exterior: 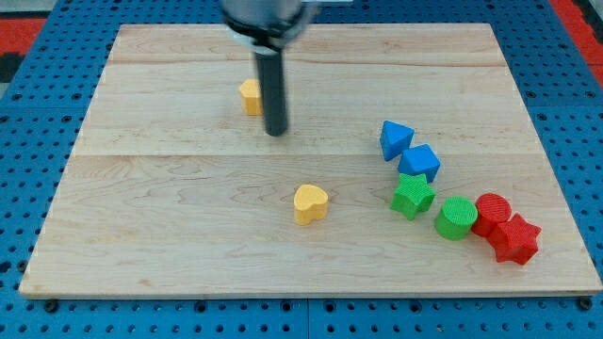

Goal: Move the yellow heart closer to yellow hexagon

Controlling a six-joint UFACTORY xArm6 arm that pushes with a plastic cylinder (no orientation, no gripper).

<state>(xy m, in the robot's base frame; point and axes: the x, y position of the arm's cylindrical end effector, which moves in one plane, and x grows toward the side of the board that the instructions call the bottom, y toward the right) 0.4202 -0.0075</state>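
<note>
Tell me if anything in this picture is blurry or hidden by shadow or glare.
Camera view: even light, no strong glare, soft shadows under the blocks. The arm housing at the view's top is blurred. My tip stays fairly sharp, partly hiding the yellow hexagon. The yellow heart is crisp.

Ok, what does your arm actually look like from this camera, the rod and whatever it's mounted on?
Only its lower end shows. A straight, round, dark rod, nearly black with a faint sheen, runs down to my tip, which is blunt. It hangs from a wider silvery grey cylindrical mount, cut off by the view's top. No cables, markings or labels are visible.
</note>
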